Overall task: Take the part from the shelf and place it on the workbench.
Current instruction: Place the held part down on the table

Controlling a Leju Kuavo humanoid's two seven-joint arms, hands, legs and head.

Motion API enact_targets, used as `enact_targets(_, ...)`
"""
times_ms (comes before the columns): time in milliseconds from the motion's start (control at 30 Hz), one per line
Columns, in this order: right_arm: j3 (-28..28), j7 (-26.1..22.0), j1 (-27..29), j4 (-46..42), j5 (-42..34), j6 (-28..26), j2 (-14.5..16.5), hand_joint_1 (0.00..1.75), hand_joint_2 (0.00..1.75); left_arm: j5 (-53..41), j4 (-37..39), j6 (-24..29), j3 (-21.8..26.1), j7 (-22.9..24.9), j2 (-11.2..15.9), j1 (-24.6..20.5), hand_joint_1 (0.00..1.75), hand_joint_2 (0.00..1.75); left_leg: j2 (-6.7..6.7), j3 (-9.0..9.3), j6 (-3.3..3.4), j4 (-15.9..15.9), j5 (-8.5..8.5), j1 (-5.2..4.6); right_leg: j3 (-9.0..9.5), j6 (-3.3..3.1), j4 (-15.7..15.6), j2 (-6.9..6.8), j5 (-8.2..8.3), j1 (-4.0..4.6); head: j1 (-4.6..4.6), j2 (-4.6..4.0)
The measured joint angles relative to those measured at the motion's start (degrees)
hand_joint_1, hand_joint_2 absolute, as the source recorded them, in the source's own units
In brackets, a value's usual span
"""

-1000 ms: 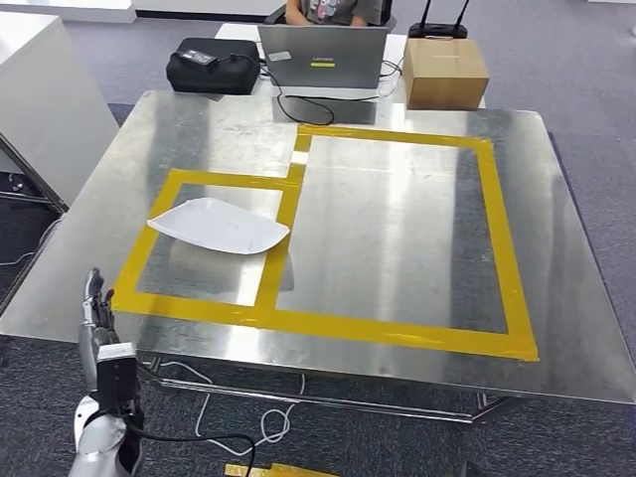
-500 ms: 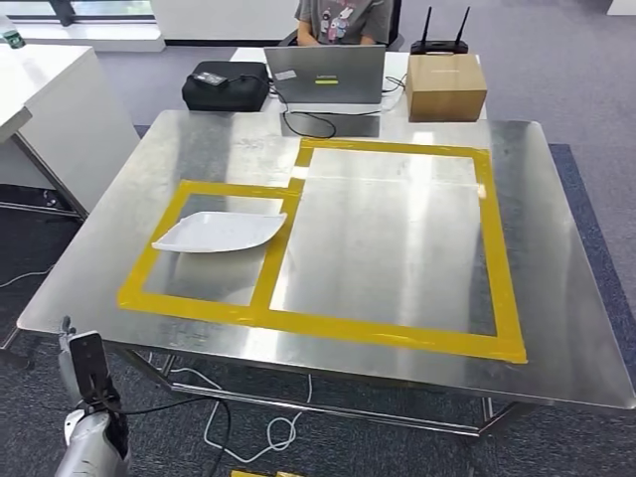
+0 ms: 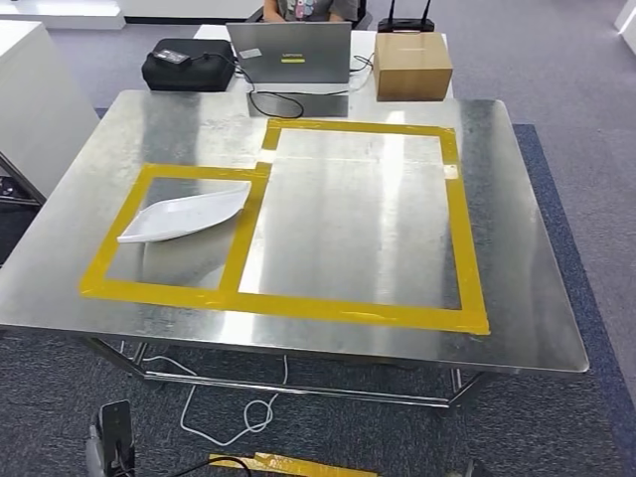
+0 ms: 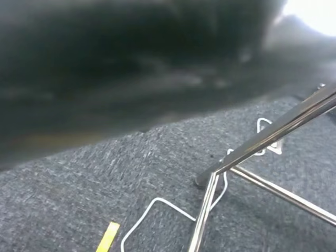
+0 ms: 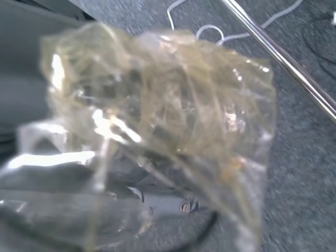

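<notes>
The white part [image 3: 182, 212] lies on the steel workbench [image 3: 360, 229], inside the smaller yellow-taped rectangle [image 3: 112, 243] (its left half). The left hand [image 3: 111, 447] hangs low beside the bench's near edge, fingers hidden: I cannot tell their state. The right hand [image 5: 130, 199] sits behind crumpled clear film [image 5: 166, 126]; grip unclear.

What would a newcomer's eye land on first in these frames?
The yellow tape outlines on the shiny metal workbench, with a white curved part lying inside the smaller left rectangle. Next, the crumpled clear plastic close before the right wrist camera, over grey carpet.
</notes>
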Motion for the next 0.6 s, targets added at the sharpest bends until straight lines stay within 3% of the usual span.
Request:
enact_targets(67,-0.5,0.0,0.2,0.0,0.1,0.1,-0.1,0.00,0.00,-0.7,1.3,0.6,0.1,0.3,-0.1,0.0,0.00,0.00,0.15,-0.17,-0.70,-0.7,1.00,0.25,-0.47,0.54,0.1,0.05,0.08,-0.02,-0.11,0.00)
enact_targets(100,-0.8,0.0,0.3,0.0,0.1,0.1,-0.1,0.00,0.00,-1.0,1.7,0.8,0.1,0.5,-0.2,0.0,0.00,0.00,0.23,-0.35,-0.95,-1.1,1.64,0.52,-1.06,0.91,1.1,0.04,-0.93,-0.01,-0.10,0.00)
enact_targets(133,-1.0,0.0,0.3,0.0,0.1,0.1,-0.1,0.00,0.00,-1.3,2.1,1.0,0.1,0.6,-0.3,0.0,0.00,0.00,0.32,-0.70,-1.21,-1.5,2.28,0.86,-2.03,1.40,3.1,0.02,-2.83,-0.10,-0.03,0.00)
enact_targets(200,-1.5,-0.1,0.3,0.0,0.1,0.1,-0.2,0.00,0.00,-1.4,2.8,1.1,0.1,0.5,-0.4,0.0,0.00,0.00,0.50,-1.79,-1.44,-1.6,3.19,1.23,-4.57,2.37,10.3,-0.08,-8.01,-0.86,0.06,0.00)
enact_targets(233,-1.7,-0.1,0.4,0.0,0.2,0.1,-0.3,0.00,0.00,-1.4,3.0,1.1,0.2,0.4,-0.4,0.1,0.00,0.00,0.63,-2.40,-1.64,-1.5,3.55,1.36,-5.50,2.86,13.8,-0.14,-9.87,-1.31,0.07,0.00)
enact_targets(267,-1.9,-0.1,0.5,0.0,0.2,0.1,-0.3,0.00,0.00,-1.4,3.2,1.1,0.3,0.2,-0.4,0.1,0.00,0.00,0.78,-2.95,-1.86,-1.4,3.88,1.52,-5.61,3.32,15.9,-0.21,-10.65,-1.73,0.05,0.00)
enact_targets(300,-2.0,-0.1,0.6,0.0,0.2,0.1,-0.3,0.00,0.00,-1.3,3.4,1.2,0.4,0.0,-0.5,0.0,0.00,0.00,0.89,-3.47,-2.13,-1.2,4.16,1.72,-4.60,3.81,15.8,-0.30,-10.37,-2.12,0.05,0.00)
enact_targets(333,-2.2,-0.1,0.7,0.0,0.2,0.1,-0.4,0.00,0.00,-1.3,3.5,1.2,0.5,-0.1,-0.5,0.0,0.00,0.00,0.96,-3.94,-2.41,-1.0,4.36,1.96,-2.34,4.30,13.3,-0.45,-9.24,-2.52,0.06,0.00)
enact_targets(400,-2.4,-0.2,0.6,0.0,0.2,0.1,-0.4,0.00,0.00,-1.2,3.7,1.1,0.7,-0.3,-0.5,-0.1,0.00,0.00,1.01,-4.73,-3.06,-0.3,4.50,2.27,4.05,5.14,4.7,-0.82,-7.19,-3.17,0.13,0.00)
enact_targets(433,-2.5,-0.2,0.5,0.0,0.3,0.1,-0.4,0.00,0.00,-1.2,3.7,0.9,0.7,-0.4,-0.5,-0.3,0.00,0.00,1.00,-5.02,-3.41,0.1,4.52,2.31,6.26,5.05,1.5,-0.83,-6.72,-3.28,0.12,0.00)
enact_targets(467,-2.6,-0.3,0.5,0.0,0.3,0.1,-0.4,0.00,0.00,-1.2,3.8,0.5,0.7,-0.6,-0.5,-0.4,0.00,0.00,0.99,-5.25,-3.76,0.5,4.56,2.28,7.31,4.72,-0.3,-0.77,-6.81,-3.29,0.17,0.00)
enact_targets(567,-2.9,-0.5,0.6,0.0,0.6,0.2,-0.4,0.00,0.00,-1.3,3.8,-0.7,0.7,-0.8,-0.6,-0.7,0.00,0.00,0.92,-5.60,-4.73,1.2,4.56,2.33,6.85,2.74,-0.9,-0.55,-7.00,-3.24,0.19,0.00)
enact_targets(600,-3.0,-0.6,0.6,0.0,0.7,0.2,-0.4,0.00,0.00,-1.2,3.8,-1.0,0.7,-0.9,-0.6,-0.8,0.00,0.00,0.85,-5.90,-5.11,1.8,3.86,2.43,6.89,2.15,-1.0,-0.58,-6.81,-3.31,0.01,0.00)
